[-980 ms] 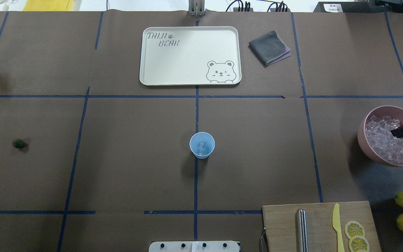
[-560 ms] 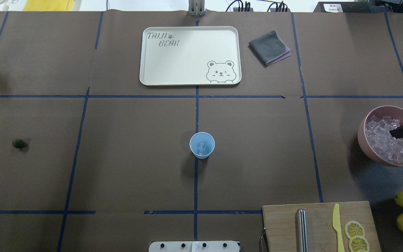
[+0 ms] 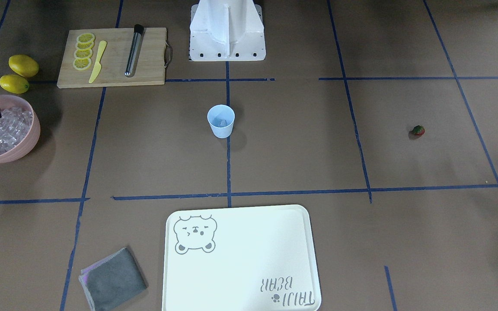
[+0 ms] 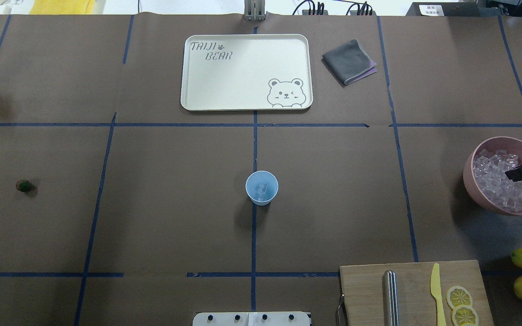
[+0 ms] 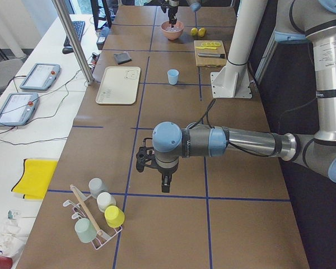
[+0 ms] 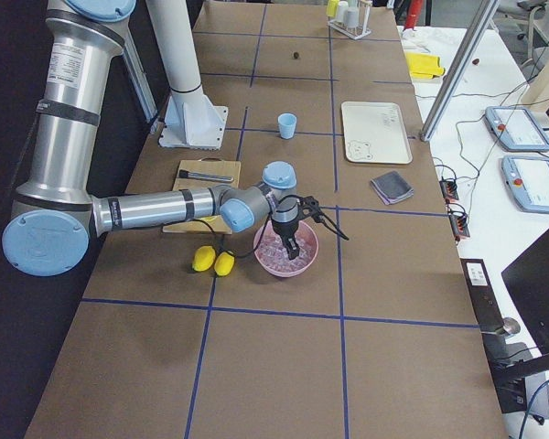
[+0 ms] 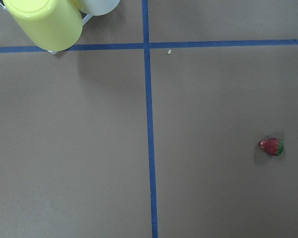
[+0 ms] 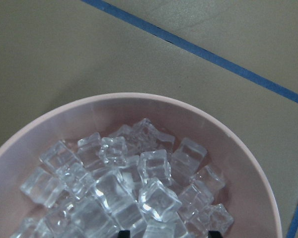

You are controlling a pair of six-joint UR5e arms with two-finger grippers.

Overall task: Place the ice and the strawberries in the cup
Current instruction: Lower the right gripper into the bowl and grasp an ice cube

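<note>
Cup: the light-blue cup (image 4: 261, 188) stands upright at mid-bench (image 4: 175, 217).
Ice in cup: at least one clear cube (image 4: 261, 190) shows at the bottom; how many, I cannot tell.
Strawberry: the strawberry (image 3: 418, 130) lies on the bare bench well apart from the cup, on the robot's left side, with nothing touching it.
Ice supply: a pink bowl (image 4: 468, 177) heaped with ice cubes (image 8: 154, 198) sits well apart from the cup, on the robot's right side.
Progress: some ice looks delivered. More ice seems to be the step in hand, and the strawberry is not yet in the cup.
Right arm: it reaches low over the bowl, wrist pointing down. The right pincer (image 8: 168, 233) is spread, its tips just over the cubes, pinching nothing visible.
Left arm: it is stretched out beyond the strawberry from the cup. The left pincer (image 5: 164, 185) hangs above the bench; spread or pressed together, I cannot tell.
</note>
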